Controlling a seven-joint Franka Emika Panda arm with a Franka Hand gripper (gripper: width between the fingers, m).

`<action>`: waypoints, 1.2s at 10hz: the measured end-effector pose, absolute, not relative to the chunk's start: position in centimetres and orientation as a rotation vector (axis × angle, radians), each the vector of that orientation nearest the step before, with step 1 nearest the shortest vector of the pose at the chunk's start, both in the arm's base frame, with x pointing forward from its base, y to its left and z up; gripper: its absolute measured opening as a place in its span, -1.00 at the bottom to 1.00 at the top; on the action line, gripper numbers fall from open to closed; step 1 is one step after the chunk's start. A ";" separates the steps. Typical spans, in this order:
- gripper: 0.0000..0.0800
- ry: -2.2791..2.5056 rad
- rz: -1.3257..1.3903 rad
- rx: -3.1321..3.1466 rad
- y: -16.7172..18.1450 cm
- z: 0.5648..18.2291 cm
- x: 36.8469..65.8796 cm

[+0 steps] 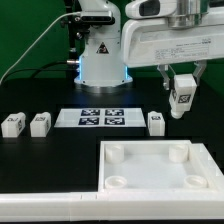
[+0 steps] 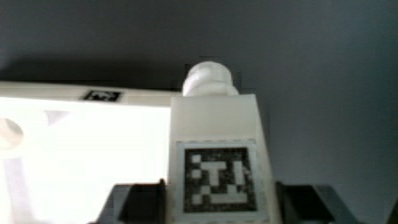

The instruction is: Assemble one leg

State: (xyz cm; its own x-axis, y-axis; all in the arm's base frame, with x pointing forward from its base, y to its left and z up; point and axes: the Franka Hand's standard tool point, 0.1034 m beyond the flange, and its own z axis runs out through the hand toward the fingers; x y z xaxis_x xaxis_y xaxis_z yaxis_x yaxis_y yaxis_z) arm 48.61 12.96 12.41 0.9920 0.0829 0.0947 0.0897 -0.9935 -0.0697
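Note:
My gripper point(image 1: 182, 104) hangs in the air at the exterior view's right, above the table and behind the large white plate point(image 1: 150, 166) with round corner sockets. It is shut on a white leg point(image 1: 182, 97) with a black-and-white tag. In the wrist view the held leg point(image 2: 221, 140) sits between the dark fingers point(image 2: 139, 205), tag facing the camera, its round peg pointing away. Three more legs lie on the table: two at the exterior view's left point(image 1: 12, 125) point(image 1: 40, 123) and one point(image 1: 155, 122) to the right of the marker board.
The marker board point(image 1: 102, 117) lies flat in the middle of the table. The robot base point(image 1: 102, 60) stands behind it. The plate's pale surface shows in the wrist view point(image 2: 80, 125). A white rail point(image 1: 45, 208) runs along the front edge.

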 end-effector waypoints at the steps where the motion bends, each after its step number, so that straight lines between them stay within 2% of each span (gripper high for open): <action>1: -0.27 -0.132 -0.321 -3.031 13.2 12.5 49.1; 2: -0.27 -0.137 -0.449 -3.002 13.4 12.4 48.8; 4: -0.27 -0.141 -0.445 -3.003 13.3 12.3 48.6; 6: -0.27 -0.137 -0.491 -2.995 13.2 13.7 50.7; 9: -0.27 -0.301 -0.601 -2.992 11.1 15.4 56.2; 12: -0.27 -0.289 -0.600 -2.990 11.2 15.2 56.1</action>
